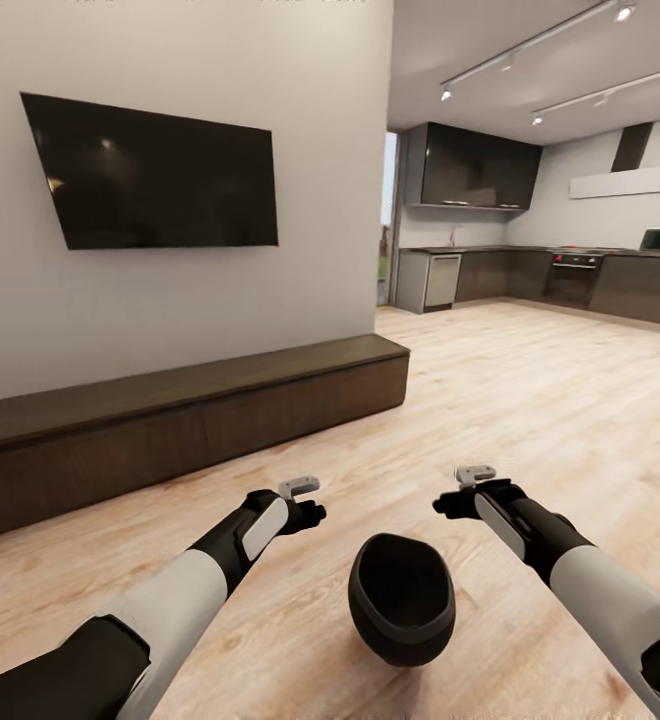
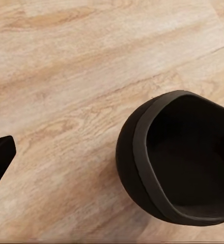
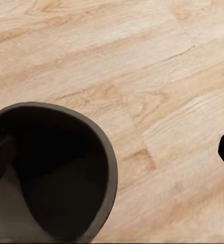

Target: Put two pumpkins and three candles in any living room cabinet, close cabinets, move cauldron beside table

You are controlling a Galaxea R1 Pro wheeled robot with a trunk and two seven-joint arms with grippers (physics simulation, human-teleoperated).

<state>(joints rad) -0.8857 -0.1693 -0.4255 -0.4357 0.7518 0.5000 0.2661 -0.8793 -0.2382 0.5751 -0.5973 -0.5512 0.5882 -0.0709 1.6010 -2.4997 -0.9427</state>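
Closest to you, the cauldron sits on the wooden floor between your two forearms, mouth up and tipped toward you, nearer your body than either claw. Your left gripper and right gripper hover ahead of it, one to each side at much the same remove, so neither arm has the edge; I cannot tell how wide either stands. Reach back and inward for the rim, while the cabinet along the wall shows its fronts shut.
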